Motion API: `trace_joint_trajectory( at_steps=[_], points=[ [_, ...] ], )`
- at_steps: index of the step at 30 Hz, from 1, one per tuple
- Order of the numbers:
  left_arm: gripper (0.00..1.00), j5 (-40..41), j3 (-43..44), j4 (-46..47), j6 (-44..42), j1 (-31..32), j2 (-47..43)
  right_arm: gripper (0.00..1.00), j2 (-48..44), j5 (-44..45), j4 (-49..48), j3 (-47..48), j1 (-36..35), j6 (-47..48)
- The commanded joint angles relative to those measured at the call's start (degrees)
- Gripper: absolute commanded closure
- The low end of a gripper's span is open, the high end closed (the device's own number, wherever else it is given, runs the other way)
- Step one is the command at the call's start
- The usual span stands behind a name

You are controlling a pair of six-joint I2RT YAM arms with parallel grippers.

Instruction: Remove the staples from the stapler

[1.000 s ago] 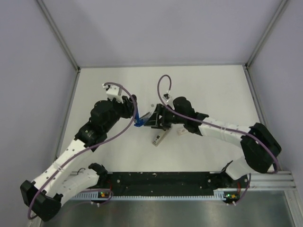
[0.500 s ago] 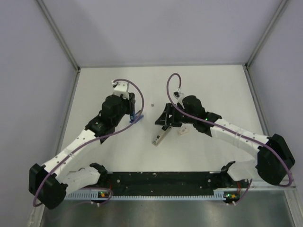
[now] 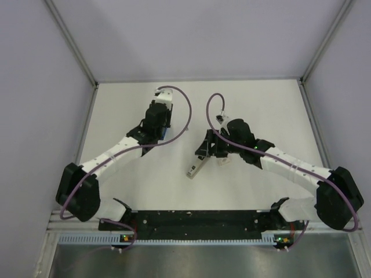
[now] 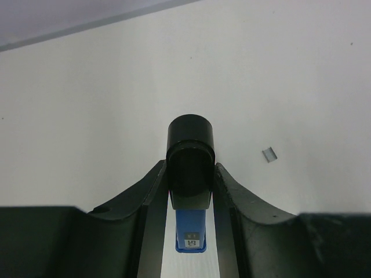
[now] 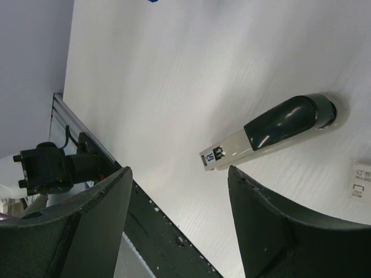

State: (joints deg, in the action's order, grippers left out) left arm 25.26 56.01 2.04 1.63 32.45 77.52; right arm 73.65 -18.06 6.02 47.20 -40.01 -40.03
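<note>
My left gripper [image 4: 190, 164] is shut on the stapler [image 4: 190, 191], which has a black cap end and a blue body with a small label, and holds it above the white table. In the top view that gripper [image 3: 162, 132] is at the table's back middle-left. A short strip of staples [image 4: 268, 154] lies loose on the table to the right of the stapler. My right gripper [image 5: 178, 169] is open with nothing between its fingers. It hovers at mid-table [image 3: 204, 152], apart from the blue stapler.
A second stapler [image 5: 272, 130], beige with a dark top, lies on the table under the right gripper, also seen from above [image 3: 195, 166]. A small white box [image 5: 362, 182] sits beside it. The black base rail [image 3: 197, 223] runs along the near edge.
The left arm has carried the blue stapler toward the back of the table, away from the right gripper. The right gripper has drawn slightly right. The beige stapler has not moved.
</note>
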Motion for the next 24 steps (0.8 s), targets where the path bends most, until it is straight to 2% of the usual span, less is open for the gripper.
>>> trace_joint_trajectory(
  at_steps=[1, 12, 16, 23, 24],
  points=[
    [1.00, 2.2, 3.2, -0.2, 3.0, 0.1, 5.3, 0.32, -2.5, -0.6, -0.8, -2.5, 2.6, 1.3],
    [1.00, 1.5, 1.9, -1.8, 7.0, -0.6, 11.5, 0.32, -4.8, -1.9, -1.5, -6.4, 4.9, 1.4],
    [1.00, -0.1, 3.4, -6.0, 8.0, -2.1, 14.0, 0.32, -4.6, -2.2, -1.5, -6.7, 5.0, 1.4],
    [1.00, -4.3, 6.5, -10.8, 10.5, -5.8, 17.7, 0.25, -3.4, -2.4, -0.8, -6.3, 4.9, 2.1],
    [0.96, -4.7, 7.2, -11.7, 10.8, -6.1, 18.4, 0.24, -3.3, -2.3, -0.8, -6.3, 4.9, 2.0]
  ],
)
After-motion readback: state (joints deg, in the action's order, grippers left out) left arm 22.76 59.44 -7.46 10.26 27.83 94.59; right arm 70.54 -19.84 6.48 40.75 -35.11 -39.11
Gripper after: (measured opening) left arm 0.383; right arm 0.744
